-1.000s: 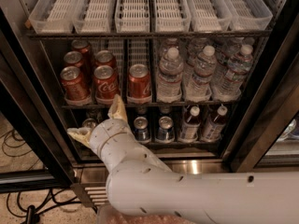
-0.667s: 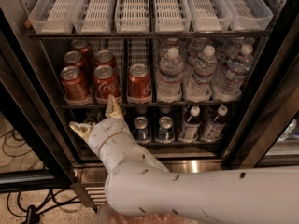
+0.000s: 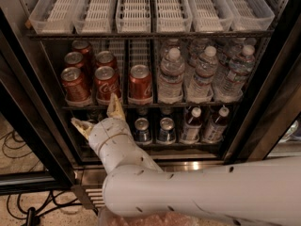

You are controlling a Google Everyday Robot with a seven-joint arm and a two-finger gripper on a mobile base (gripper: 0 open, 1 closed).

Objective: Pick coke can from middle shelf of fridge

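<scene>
Several red coke cans stand on the left of the middle shelf [image 3: 155, 106] of the fridge [image 3: 275, 93]; the front row holds one at the left [image 3: 75, 84], one beside it [image 3: 107, 84] and one further right [image 3: 140, 83]. My gripper [image 3: 98, 115] is open, just below and in front of the shelf edge, under the front cans. One fingertip [image 3: 115, 106] points up at the shelf edge below the second can, the other [image 3: 81, 125] splays left. It holds nothing.
Clear water bottles [image 3: 202, 74] fill the right of the middle shelf. Bare white lanes [image 3: 141, 6] sit on the shelf above. Dark cans [image 3: 165, 129] and small bottles [image 3: 190, 125] stand on the lower shelf. Cables [image 3: 19, 149] lie on the floor at left.
The gripper has shifted slightly toward the middle shelf edge. The cans have not moved.
</scene>
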